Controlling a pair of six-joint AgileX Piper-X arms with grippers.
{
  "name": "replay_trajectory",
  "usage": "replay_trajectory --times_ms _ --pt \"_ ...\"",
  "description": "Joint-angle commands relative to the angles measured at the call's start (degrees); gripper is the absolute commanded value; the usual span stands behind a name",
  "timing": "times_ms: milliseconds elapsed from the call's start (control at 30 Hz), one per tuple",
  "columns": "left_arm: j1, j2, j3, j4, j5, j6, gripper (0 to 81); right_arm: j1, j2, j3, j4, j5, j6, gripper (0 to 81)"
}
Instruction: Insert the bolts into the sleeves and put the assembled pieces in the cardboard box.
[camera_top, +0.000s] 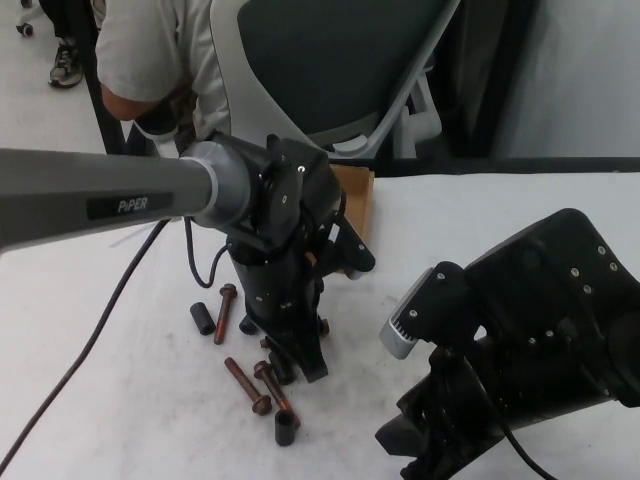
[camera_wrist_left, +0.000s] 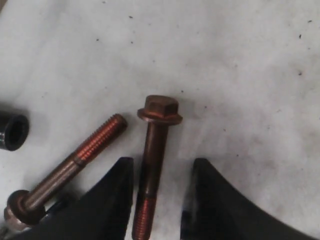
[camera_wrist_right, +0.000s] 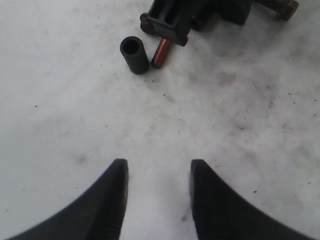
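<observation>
Several copper-coloured bolts and black sleeves lie loose on the white bench. My left gripper (camera_top: 298, 368) points down over them and is open; one bolt (camera_wrist_left: 154, 165) lies on the bench between its fingers, head away from the wrist. A second bolt (camera_wrist_left: 75, 162) lies beside it, and a black sleeve (camera_wrist_left: 11, 131) beyond that. My right gripper (camera_wrist_right: 157, 200) is open and empty, low over bare bench at the front right (camera_top: 400, 445). Ahead of it lie a sleeve (camera_wrist_right: 134, 55) and a bolt's threaded tip (camera_wrist_right: 160, 52). The cardboard box (camera_top: 357, 195) stands behind the left arm.
More parts lie to the left of the left gripper: a bolt (camera_top: 225, 312), a sleeve (camera_top: 202, 318), a bolt (camera_top: 247, 385) and a sleeve (camera_top: 285, 428) nearer the front. A black cable (camera_top: 100, 330) trails across the bench's left side. An office chair (camera_top: 330, 60) stands behind the bench.
</observation>
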Motion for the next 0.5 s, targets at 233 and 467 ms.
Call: replay_trajectory --times_ms 233,467 --pt "-0.2 -0.1 -0.8 -2.6 -0.2 -0.2 25.4 0.2 0.0 -0.6 0.1 0.0 -0.5 39.2" --pt "0.3 -0.1 -0.8 -3.1 0.0 -1.9 0.8 0.6 0.1 -0.3 0.1 0.0 -0.5 39.2"
